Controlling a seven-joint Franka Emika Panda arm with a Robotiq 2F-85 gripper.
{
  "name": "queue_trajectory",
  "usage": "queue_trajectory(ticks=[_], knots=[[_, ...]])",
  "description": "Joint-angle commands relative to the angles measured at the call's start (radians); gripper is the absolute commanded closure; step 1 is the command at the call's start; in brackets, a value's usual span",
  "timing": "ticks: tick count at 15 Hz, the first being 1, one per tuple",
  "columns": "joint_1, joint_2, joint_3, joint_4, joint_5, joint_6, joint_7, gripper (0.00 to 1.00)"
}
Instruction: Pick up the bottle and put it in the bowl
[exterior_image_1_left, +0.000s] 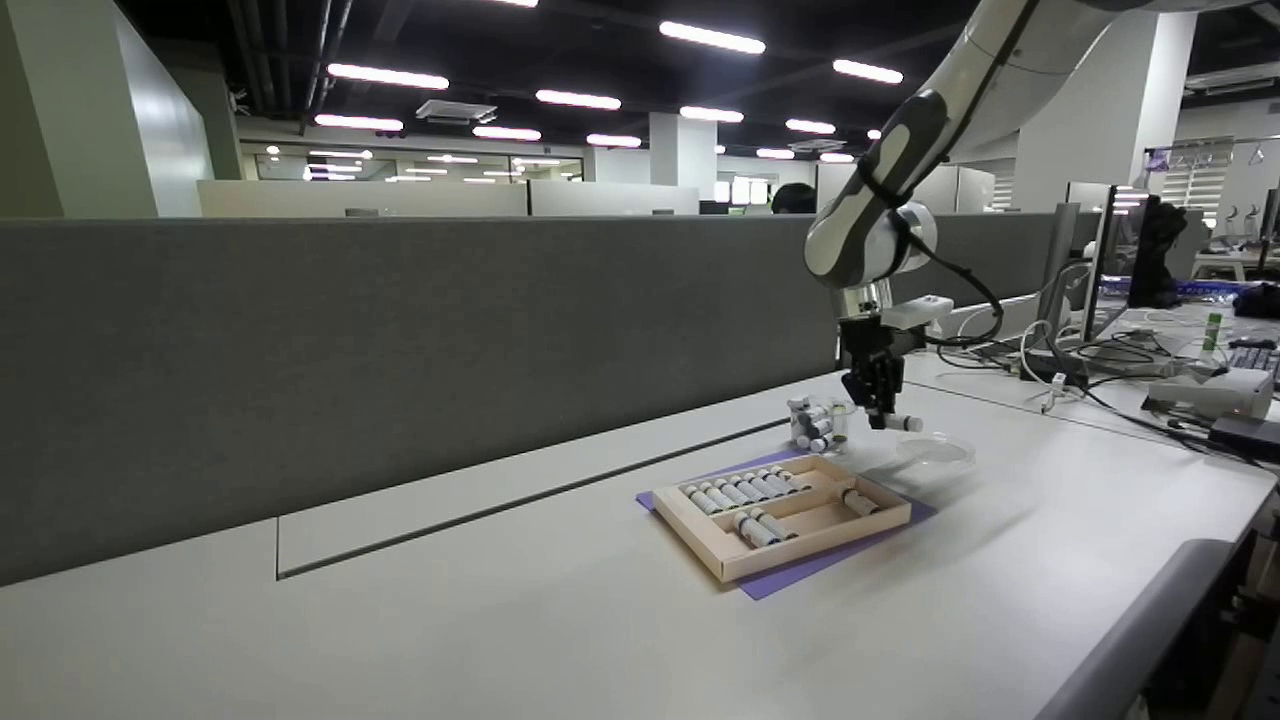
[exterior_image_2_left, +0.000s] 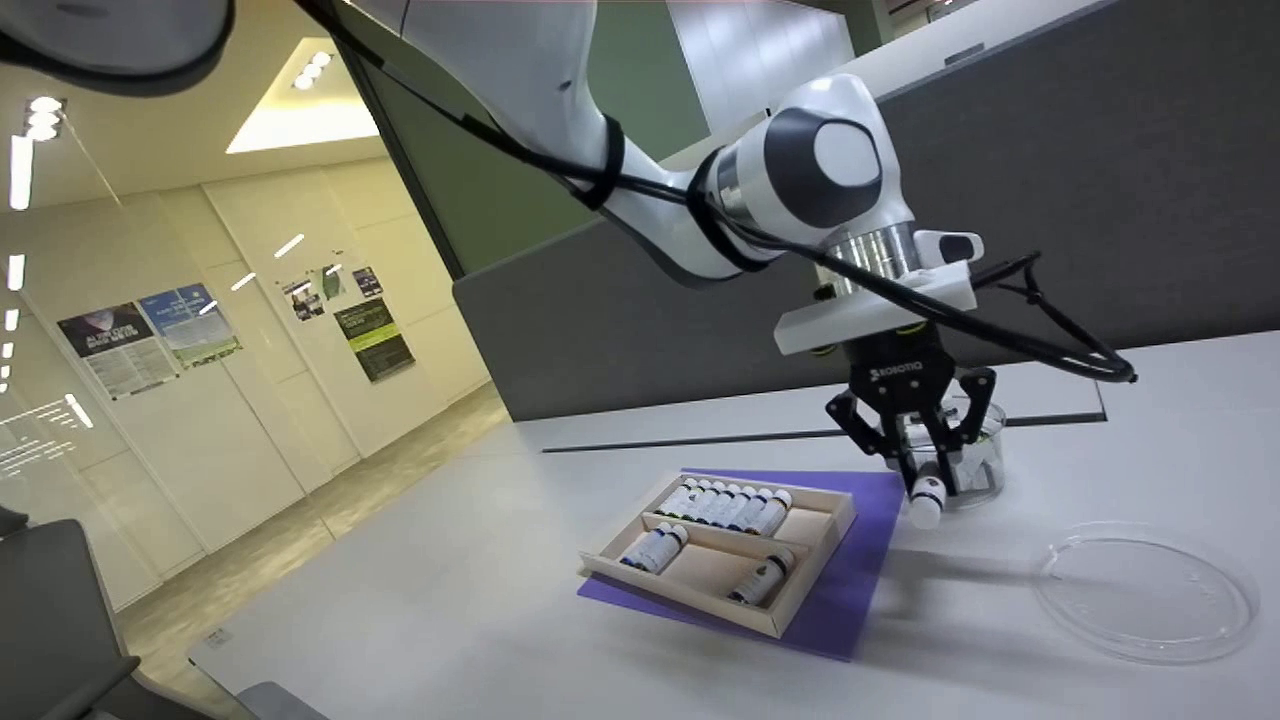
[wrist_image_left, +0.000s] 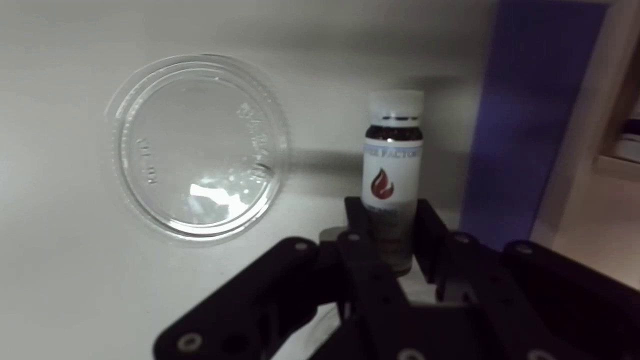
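From wrist alone, bottle's (wrist_image_left: 397, 177) flame logo (wrist_image_left: 382, 184)

In an exterior view, ceiling lights (exterior_image_1_left: 712, 37) were blown out to white strips against a dark ceiling (exterior_image_1_left: 600, 45). Soft-edged shadows lay on the worktop (exterior_image_2_left: 450, 590). The wrist view was dimmer and greyer: white glare patched the bowl (wrist_image_left: 195, 142), the fingers (wrist_image_left: 431, 235) were near black, and the lower print on the bottle (wrist_image_left: 391, 175) was too soft to read.

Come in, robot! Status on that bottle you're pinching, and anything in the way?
Pincer shut on the bottle. Bottle aloft, not yet over the clear dish. No obstacle seen between them.
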Motion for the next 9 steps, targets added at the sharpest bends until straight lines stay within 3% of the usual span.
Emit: queue_trajectory(ticks=[1, 9], knots=[[0.014, -0.012, 0.032, 0.048, 0.055, -0.109, 0.1, 0.95], [0.054, 0.026, 0.082, 0.07, 0.107, -0.15, 0.117, 0.95]])
